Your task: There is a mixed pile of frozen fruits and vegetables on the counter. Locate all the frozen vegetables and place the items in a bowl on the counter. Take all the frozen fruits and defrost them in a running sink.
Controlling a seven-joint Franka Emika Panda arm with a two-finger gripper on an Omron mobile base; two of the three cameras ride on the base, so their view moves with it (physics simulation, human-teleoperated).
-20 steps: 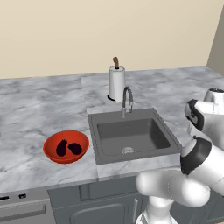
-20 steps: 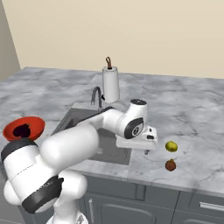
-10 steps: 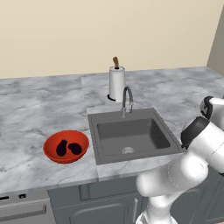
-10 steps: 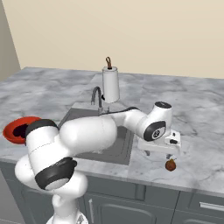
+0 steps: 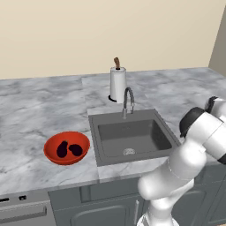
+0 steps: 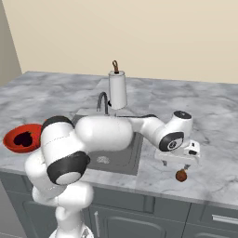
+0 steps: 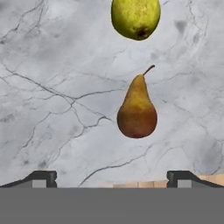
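In the hand view the brown pear (image 7: 137, 109) lies flat on the marbled bench (image 7: 52, 87) at the centre of the frame, stem toward the top and fat end toward the bottom. The yellow-green fruit (image 7: 135, 17) sits well apart from it at the top edge. The gripper (image 7: 112, 177) hovers over them with its fingers (image 7: 43, 177) spread wide and empty, one tip at the lower left and one at the lower right, the pear between their lines.

In the right base view the pear (image 6: 181, 175) shows at the lower right, just below the hand, near the front edge of the bench. The sink (image 5: 132, 134) fills the middle of the left base view with its faucet (image 5: 127, 101) behind it. At the lower left the red bowl (image 5: 52, 152) already holds the two dark vegetables (image 5: 62, 149).

The pear looks small and light, and being frozen it is probably hard and slick rather than bruisable. It tapers, so a pinch near the neck would likely squirt it out. The broad belly is the safer place, with the fingers closing across its widest part, square to the stem line. Being round, it may roll when one finger touches first, so the hand should come down centred. The lime-like fruit is nearly a ball and should be taken across its middle.
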